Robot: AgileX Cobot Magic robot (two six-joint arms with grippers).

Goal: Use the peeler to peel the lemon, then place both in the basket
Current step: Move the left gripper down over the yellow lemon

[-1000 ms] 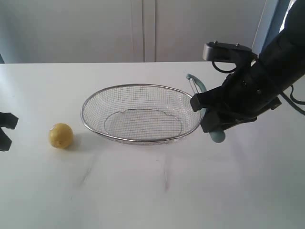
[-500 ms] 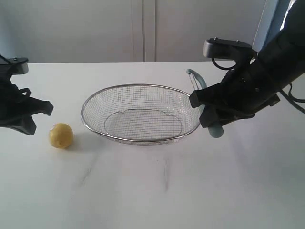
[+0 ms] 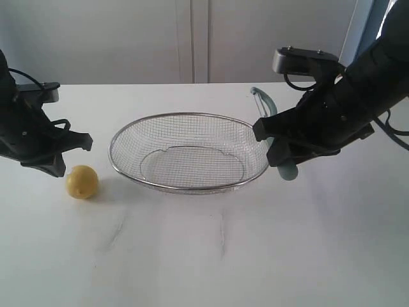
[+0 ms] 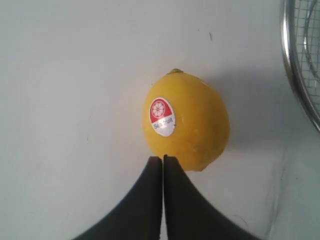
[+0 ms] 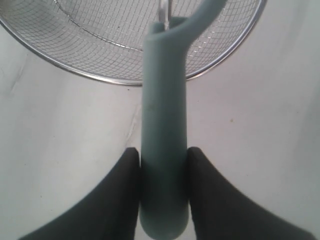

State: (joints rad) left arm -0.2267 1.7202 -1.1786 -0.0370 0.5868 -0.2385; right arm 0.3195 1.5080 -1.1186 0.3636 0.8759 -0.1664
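Your left pincer is pressed together with nothing in it; the lemon sits on the table right at its tips, sticker facing the wrist camera, and contact can't be told. Your right pincer is clamped on the peeler by the teal handle, blade end pointing away from the fingers toward the basket rim just ahead. The basket sits between your two pincers.

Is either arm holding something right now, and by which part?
The right fingers grip the peeler by its handle's butt end. The left fingers are shut on nothing, by the lemon.
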